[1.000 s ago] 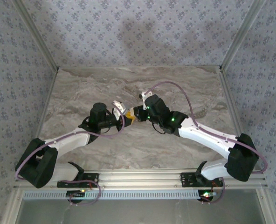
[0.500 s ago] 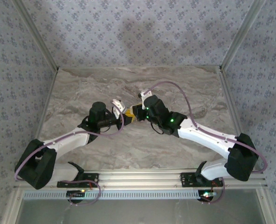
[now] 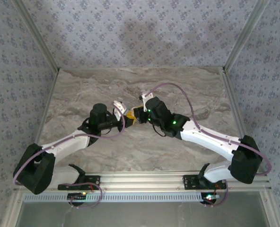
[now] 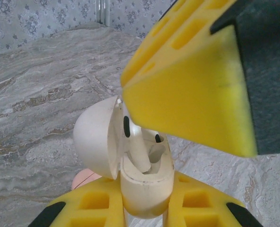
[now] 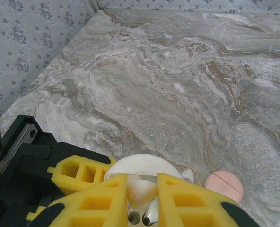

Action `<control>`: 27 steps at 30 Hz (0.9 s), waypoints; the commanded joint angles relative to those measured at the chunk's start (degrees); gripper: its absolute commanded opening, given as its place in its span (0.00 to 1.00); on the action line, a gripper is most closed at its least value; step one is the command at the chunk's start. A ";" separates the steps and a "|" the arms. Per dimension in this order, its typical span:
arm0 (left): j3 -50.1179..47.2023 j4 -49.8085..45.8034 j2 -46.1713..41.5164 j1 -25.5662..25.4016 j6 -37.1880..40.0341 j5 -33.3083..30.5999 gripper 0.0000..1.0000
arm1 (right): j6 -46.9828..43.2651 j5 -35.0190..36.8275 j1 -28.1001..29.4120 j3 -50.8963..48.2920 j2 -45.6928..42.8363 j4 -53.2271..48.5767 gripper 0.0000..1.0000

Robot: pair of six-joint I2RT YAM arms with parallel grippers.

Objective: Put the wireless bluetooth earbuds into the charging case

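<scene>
In the left wrist view my left gripper is shut on the white charging case, which stands upright with its lid swung open to the left. A whitish earbud leans stem-down into the case's well. The big yellow finger above it belongs to my right gripper. In the right wrist view my right gripper is shut on that earbud, just over the case. From above, the left gripper and the right gripper meet at mid-table.
A round pink puck lies on the marble table just right of the case, and a small white speck lies beside it. The same puck peeks out under the lid. Patterned walls enclose the table.
Both grippers, still joined at the case, have edged very slightly upward. The grips have not changed.
</scene>
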 commanded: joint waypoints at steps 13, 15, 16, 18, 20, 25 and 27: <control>3.45 -0.29 -2.87 -0.13 3.79 -0.08 0.14 | -2.56 2.59 0.66 1.40 -0.57 -6.78 0.21; 3.42 -0.79 -3.12 -0.21 4.87 -0.13 0.14 | -2.66 1.62 0.59 1.92 0.16 -7.12 0.21; 3.33 -0.92 -3.28 -0.24 5.42 -0.17 0.14 | -2.66 1.06 0.64 2.00 0.54 -7.14 0.20; 3.08 -0.88 -3.62 -0.25 6.20 -0.17 0.14 | -2.44 0.27 0.66 1.93 0.99 -6.90 0.21; 2.87 -1.01 -4.09 -0.35 7.07 -0.17 0.14 | -2.35 -0.54 0.66 1.93 1.42 -6.78 0.21; 2.28 -1.19 -5.15 -0.57 8.81 -0.17 0.14 | -2.04 -2.06 0.63 2.28 2.47 -7.13 0.21; 2.11 -1.27 -5.51 -0.68 9.46 -0.26 0.14 | -2.00 -2.61 0.66 2.45 2.84 -7.37 0.21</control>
